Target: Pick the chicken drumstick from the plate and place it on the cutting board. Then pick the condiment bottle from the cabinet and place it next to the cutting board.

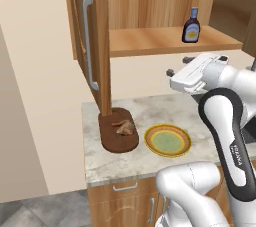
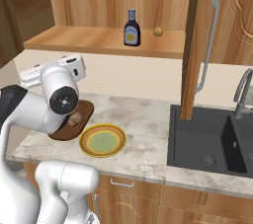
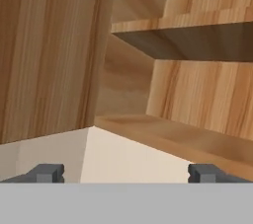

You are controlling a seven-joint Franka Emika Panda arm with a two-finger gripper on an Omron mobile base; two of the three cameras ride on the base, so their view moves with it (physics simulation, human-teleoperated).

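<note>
The chicken drumstick [image 1: 124,127] lies on the dark cutting board [image 1: 118,139], which sits left of the yellow plate [image 1: 167,140]; nothing is on the plate [image 2: 102,140]. In the right base view my arm covers part of the cutting board [image 2: 85,111]. Up on the open cabinet's shelf [image 1: 150,41] the condiment bottle [image 1: 191,25] stands upright, also seen from the other side as the condiment bottle [image 2: 131,28]. My gripper [image 1: 179,66] hangs above the counter, below shelf height and left of the bottle. In the hand view my gripper [image 3: 126,173] is open wide and holds nothing, facing the shelf edge.
The open cabinet door [image 1: 92,36] with its grey bar handle juts out over the board's left end. A small round tan knob [image 2: 158,31] rests on the shelf right of the bottle. A dark sink [image 2: 212,139] and faucet [image 2: 242,92] lie to the right. Drawers [image 1: 125,187] sit under the counter.
</note>
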